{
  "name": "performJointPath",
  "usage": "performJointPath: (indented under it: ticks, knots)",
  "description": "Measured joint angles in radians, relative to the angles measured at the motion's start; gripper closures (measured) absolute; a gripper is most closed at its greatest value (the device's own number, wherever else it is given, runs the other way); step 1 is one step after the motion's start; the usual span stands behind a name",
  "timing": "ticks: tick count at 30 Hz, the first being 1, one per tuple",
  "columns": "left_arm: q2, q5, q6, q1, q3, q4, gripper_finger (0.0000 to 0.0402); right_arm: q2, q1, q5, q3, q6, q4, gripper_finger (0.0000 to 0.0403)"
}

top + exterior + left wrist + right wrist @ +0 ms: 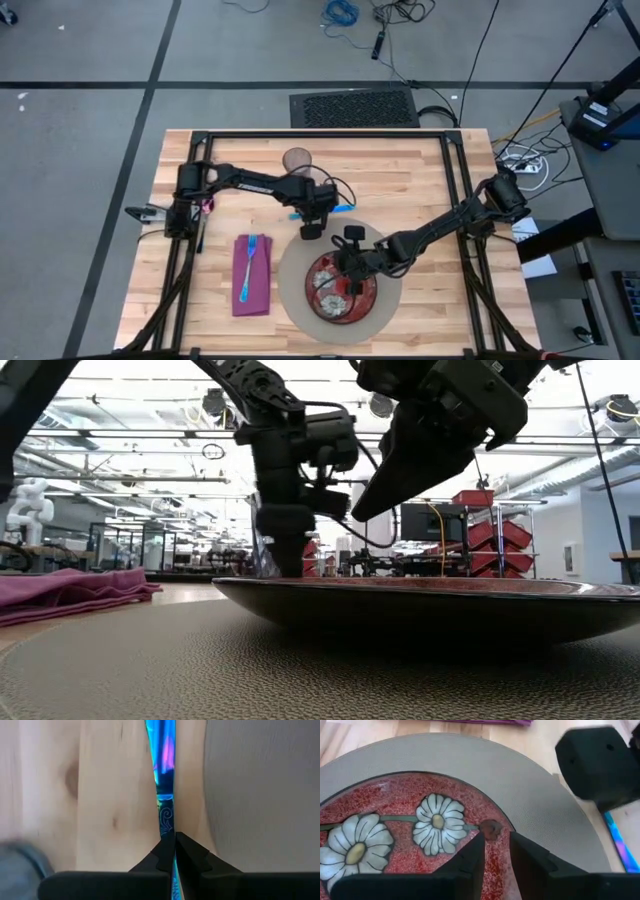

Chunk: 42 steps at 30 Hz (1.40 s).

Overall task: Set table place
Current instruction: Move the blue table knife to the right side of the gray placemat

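The round grey-tan mat [293,290] lies on the table [430,170] with the red daisy plate [330,290] on it. To its left lies the purple napkin [252,288], a blue piece of cutlery [251,250] on top. A clear glass [298,160] stands farther back. My left gripper [312,230] is just beyond the mat's far edge, shut on a blue and pink piece of cutlery [343,209]. My right gripper [495,852] hovers over the plate's far part, its fingers a little apart, with nothing between them. My left gripper pinches the blue and pink cutlery [166,822] between its two fingers, which point steeply down from above. The thin piece shows its broad face and runs on past the fingertips [187,847] over the wood beside the mat's rim. Whether it rests on the table I cannot tell.
The table's black frame [320,133] runs along the far and side edges. Bare wood lies right of the mat [440,290] and at the near left. The two arms stand close together over the mat's far edge.
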Motion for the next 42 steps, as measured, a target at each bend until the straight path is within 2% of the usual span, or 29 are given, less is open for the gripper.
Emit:
performJointPath:
  ticks: [13, 22, 30, 33, 37, 42]
  knots:
    - [0.096, 0.008, 0.045, 0.031, 0.146, 0.028, 0.0401, 0.000, 0.065, 0.121, 0.000, 0.061, -0.070, 0.0328]
    - [0.094, 0.007, 0.045, 0.028, 0.264, -0.007, 0.0401, 0.000, 0.098, 0.181, 0.000, 0.119, -0.146, 0.0328]
    - [0.091, 0.006, 0.044, -0.041, 0.432, -0.200, 0.0401, -0.001, 0.141, 0.223, 0.000, 0.164, -0.203, 0.0328]
    - [0.091, -0.017, 0.018, -0.067, 0.501, -0.332, 0.0401, -0.012, 0.162, 0.226, 0.000, 0.188, -0.222, 0.0328]
    - [0.089, -0.113, -0.114, -0.094, 0.553, -0.569, 0.0402, -0.036, 0.201, 0.258, 0.000, 0.233, -0.281, 0.0328]
    - [0.074, -0.275, -0.361, -0.120, 0.536, -0.852, 0.0402, -0.078, 0.260, 0.321, 0.000, 0.303, -0.371, 0.0328]
